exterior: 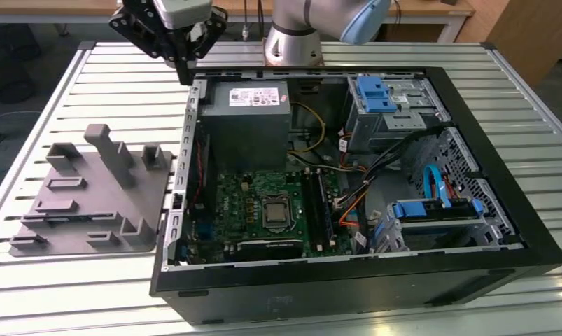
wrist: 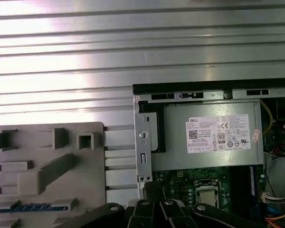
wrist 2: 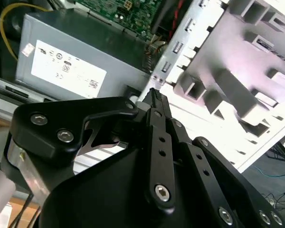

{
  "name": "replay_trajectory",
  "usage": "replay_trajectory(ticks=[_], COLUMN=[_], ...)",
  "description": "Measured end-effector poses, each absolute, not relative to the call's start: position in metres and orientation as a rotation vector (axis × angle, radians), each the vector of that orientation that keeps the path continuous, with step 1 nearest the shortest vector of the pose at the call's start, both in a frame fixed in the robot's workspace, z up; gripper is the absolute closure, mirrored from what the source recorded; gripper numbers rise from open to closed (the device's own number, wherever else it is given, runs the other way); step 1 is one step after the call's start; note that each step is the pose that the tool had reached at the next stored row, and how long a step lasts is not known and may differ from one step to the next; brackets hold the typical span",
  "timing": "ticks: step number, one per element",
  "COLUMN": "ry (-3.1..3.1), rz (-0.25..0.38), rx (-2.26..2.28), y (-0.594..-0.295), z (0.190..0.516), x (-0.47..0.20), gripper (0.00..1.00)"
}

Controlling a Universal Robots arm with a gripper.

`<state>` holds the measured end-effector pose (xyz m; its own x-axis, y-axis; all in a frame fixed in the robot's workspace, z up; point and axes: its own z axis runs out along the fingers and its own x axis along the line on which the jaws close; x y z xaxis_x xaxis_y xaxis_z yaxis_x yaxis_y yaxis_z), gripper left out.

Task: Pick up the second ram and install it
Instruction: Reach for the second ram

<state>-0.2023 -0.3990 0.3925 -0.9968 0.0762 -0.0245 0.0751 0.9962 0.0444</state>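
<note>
Over the far corner of the open computer case [exterior: 355,290], just outside its wall and near the power supply [exterior: 248,119], the end effector [exterior: 182,68] hangs above the slatted counter [exterior: 94,287]. From where I stand its fingers come together to a single tip. I see nothing pinched between them, so I take it as clenched on nothing.

The second ram [wrist: 23,207] is, as best I can judge, the slim dark strip with a bluish sheen in the first wrist view. It sits on edge in a long slot of the grey fixture tray [exterior: 148,199], in the part of the tray farthest from the end effector. It has not been lifted.

The stick lies well apart from the end effector, toward the exterior view's left and toward the near edge of the counter. The tray's upright posts stand between the two.

The stick's long axis runs along the tray's near edge, across the exterior view from left to right. The long black memory slots [exterior: 318,203] on the motherboard [exterior: 239,210] run from far to near, beside the processor. By my judgement, stick and slots are roughly at right angles, and the slots lie toward the exterior view's right, inside the case.
</note>
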Motion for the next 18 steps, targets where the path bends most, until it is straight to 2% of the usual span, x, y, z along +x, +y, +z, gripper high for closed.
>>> replay_trajectory(ticks=[18], ry=[3.113], rz=[0.068], rx=[0.118], y=[-0.400], z=[0.389], x=[-0.257], gripper=[0.90])
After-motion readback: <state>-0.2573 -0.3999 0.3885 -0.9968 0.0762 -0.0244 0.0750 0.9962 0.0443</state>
